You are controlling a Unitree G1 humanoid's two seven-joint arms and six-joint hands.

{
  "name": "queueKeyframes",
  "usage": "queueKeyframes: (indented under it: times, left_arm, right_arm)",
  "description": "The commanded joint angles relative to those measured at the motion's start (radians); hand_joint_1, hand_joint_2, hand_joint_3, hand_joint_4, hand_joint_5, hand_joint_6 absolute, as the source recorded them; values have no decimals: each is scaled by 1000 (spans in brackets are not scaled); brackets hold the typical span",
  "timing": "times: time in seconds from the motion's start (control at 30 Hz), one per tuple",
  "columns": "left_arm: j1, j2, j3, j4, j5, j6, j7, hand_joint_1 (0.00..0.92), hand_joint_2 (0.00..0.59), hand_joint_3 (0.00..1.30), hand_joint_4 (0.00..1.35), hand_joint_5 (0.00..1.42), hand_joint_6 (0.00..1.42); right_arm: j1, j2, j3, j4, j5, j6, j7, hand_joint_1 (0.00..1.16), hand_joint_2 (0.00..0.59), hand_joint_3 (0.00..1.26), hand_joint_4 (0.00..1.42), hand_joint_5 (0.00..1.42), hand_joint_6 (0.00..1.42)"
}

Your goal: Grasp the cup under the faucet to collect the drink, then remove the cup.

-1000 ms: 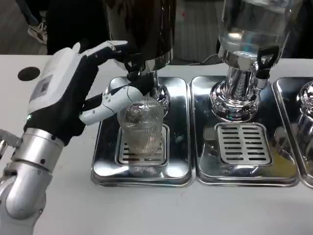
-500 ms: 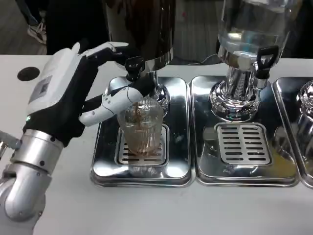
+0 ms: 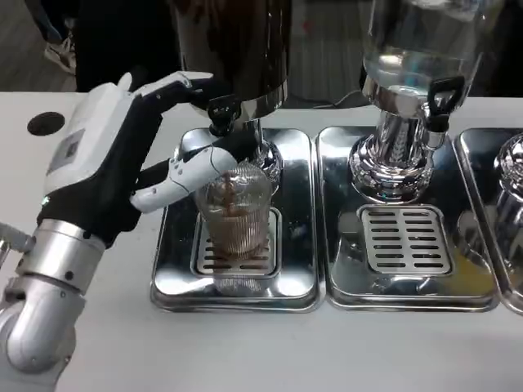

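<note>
Largest first: 3 steel drip trays side by side on the white table (image 3: 245, 351), each under a drinks dispenser. On the leftmost tray (image 3: 176, 278), the dark dispenser (image 3: 237, 41), with its black faucet (image 3: 222, 114) pointing straight down. Directly below that faucet, upright on the tray's slotted grate: the cup (image 3: 235, 214), clear, ribbed, part-filled with brown drink.

Handling, as a judgement: light when empty but gaining weight with every moment of pouring, so top-heavy and ready to slosh. Walls thin and probably plastic, hence soft under a hard squeeze; ribs a help against slipping, any wet on the outside a hindrance. Best taken around the middle of the ribbed wall, thumb on 1 side and fingers opposite, below the rim and well under the liquid's weight. Firm enough to carry, not enough to buckle. Lifted straight off the grate and kept level, clear of the faucet above.

Relative to the left hand (image 3: 110, 159): cup just to its right, at the fingertips. Lower white fingers (image 3: 184, 173) reaching across to the cup's upper left wall and apparently touching it; whether truly wrapped and gripping, hard to tell from this angle, since the far side is hidden. Upper fingers spread wide, stretched toward the faucet lever above the cup rather than curled on anything.
</note>
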Motion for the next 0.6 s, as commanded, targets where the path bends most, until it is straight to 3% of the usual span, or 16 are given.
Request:
queueKeyframes:
  times: [0.03, 0.6]
  left_arm:
    - [15, 3, -3, -27, -8, -23, -6, 0, 61, 381, 399, 219, 0]
    - [32, 0, 3, -39, -11, -24, -3, 0, 66, 381, 398, 219, 0]
  right_arm:
    - [4, 2, -4, 6, 8, -15, -3, 693, 517, 400, 396, 302, 201]
    - [6, 1, -6, -2, 10, -17, 1, 693, 517, 400, 401, 302, 202]
